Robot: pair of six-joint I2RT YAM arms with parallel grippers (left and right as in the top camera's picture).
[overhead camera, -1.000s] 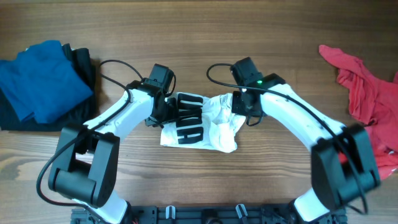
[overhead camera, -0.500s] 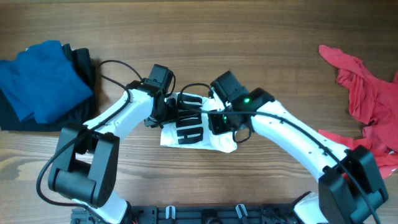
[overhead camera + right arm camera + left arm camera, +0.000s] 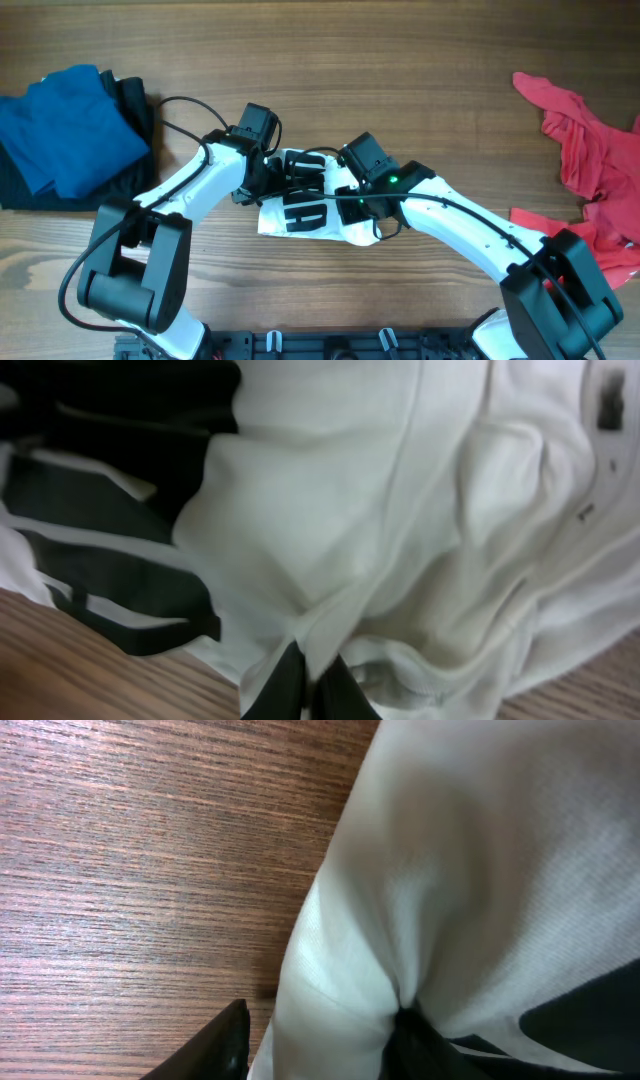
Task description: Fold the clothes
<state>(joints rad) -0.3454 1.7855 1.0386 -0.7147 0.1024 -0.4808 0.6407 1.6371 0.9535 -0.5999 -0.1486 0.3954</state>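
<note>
The white T-shirt (image 3: 312, 212) with its black striped print lies bunched at the table's middle, between my two arms. My left gripper (image 3: 272, 180) is at its upper left edge. In the left wrist view a thick fold of the T-shirt (image 3: 470, 880) bulges between the fingers of the left gripper (image 3: 322, 1012); one finger stands slightly off the cloth, so it is open. My right gripper (image 3: 347, 196) is over the shirt's middle. In the right wrist view the right gripper (image 3: 312, 657) is shut on a thin white fold of the T-shirt (image 3: 400, 510).
A blue garment (image 3: 62, 128) lies on a black one (image 3: 138, 100) at the far left. Red clothes (image 3: 590, 150) are heaped at the right edge. Bare wooden table (image 3: 420, 70) stretches behind the arms.
My right gripper has moved left over the shirt and has pinched shut on a fold. The left arm has stayed put, its jaws a little wider.
</note>
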